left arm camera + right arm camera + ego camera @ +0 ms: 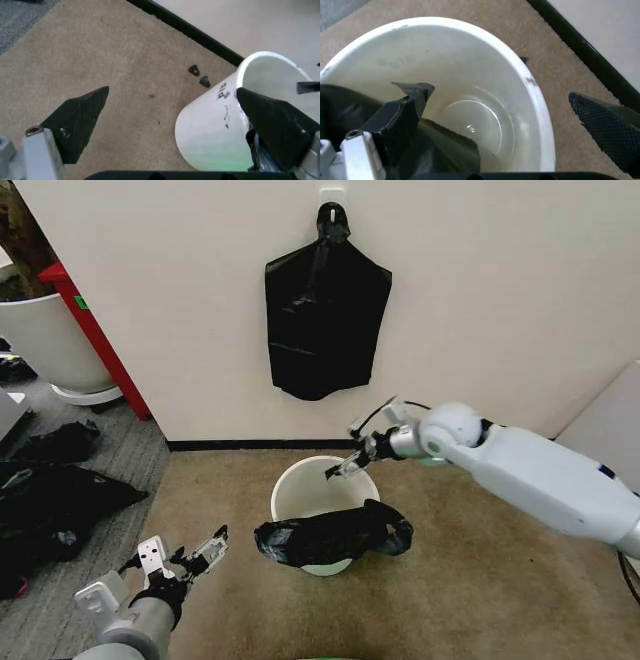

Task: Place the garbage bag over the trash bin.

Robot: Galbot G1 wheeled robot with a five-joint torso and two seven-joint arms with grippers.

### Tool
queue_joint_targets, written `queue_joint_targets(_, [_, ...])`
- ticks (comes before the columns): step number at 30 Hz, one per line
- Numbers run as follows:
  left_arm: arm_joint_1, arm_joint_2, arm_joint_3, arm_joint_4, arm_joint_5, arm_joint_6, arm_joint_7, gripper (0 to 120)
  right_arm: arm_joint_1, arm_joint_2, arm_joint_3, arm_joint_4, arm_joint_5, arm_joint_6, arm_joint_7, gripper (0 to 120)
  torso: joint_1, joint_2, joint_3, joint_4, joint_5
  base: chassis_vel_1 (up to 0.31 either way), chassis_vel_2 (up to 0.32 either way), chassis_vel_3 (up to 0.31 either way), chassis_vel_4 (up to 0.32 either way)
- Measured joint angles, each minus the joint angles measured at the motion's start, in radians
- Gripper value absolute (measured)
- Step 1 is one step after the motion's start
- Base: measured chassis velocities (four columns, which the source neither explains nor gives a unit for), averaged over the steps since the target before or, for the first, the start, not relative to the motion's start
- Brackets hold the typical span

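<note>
The small round cream-white plastic trash bin (322,498) stands on the tan carpet (470,580) at the centre of the head view, just below the black baseboard (230,445) of the white wall (520,290). The thin, glossy black garbage bag (335,537) lies bunched across the near edge of the bin's rim, sagging a little down the front, with the far part of the bin's mouth uncovered. In the right wrist view the bin's pale interior (470,112) is open, and a fold of the black bag (350,112) drapes inside along one edge.

The right gripper (352,462) reaches in from the right of the frame and hangs over the bin's far rim with its fingers spread apart, one finger (405,112) over the bin's mouth, clear of the bag, the other (607,129) outside over the carpet.

The left gripper (190,558) sits at the lower left of the frame, beside the bin, its fingers wide apart and holding nothing.

A flat black bag (325,320) hangs from a wall hook (332,198) above the bin.
</note>
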Motion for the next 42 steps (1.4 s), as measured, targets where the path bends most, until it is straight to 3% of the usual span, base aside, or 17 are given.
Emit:
queue_joint_targets(10, [-0.012,-0.023,0.004,0.001,-0.003,0.009,-0.003,100,0.087,0.057,-0.11,-0.074,-0.008,0.0,-0.014,100,0.0,0.0,0.0,-0.0003,0.0001,0.0,0.0,0.0,0.0])
queue_joint_targets(17, [-0.022,-0.029,0.008,0.001,-0.008,0.008,0.004,100,0.099,0.131,-0.126,-0.185,-0.05,0.001,-0.032,99,0.0,0.0,0.0,0.0002,0.0,0.0,0.0,0.0,0.0])
queue_joint_targets(25, [-0.04,-0.022,0.009,0.001,-0.018,0.007,0.011,100,0.126,0.148,-0.203,-0.224,-0.072,0.001,-0.058,99,0.0,0.0,0.0,-0.0001,0.0,0.0,0.0,0.0,0.0])
queue_joint_targets(29, [-0.048,-0.02,0.012,0.001,-0.023,0.007,0.017,100,0.128,0.164,-0.208,-0.25,-0.077,0.001,-0.059,90,0.0,0.0,0.0,-0.0001,0.0,0.0,0.0,0.0,0.0])
queue_joint_targets(42, [-0.064,-0.02,0.015,0.001,-0.026,0.004,0.027,100,0.108,0.19,-0.218,-0.302,-0.114,0.002,-0.073,41,0.0,0.0,0.0,-0.0002,-0.0001,0.0,0.0,0.0,0.0])
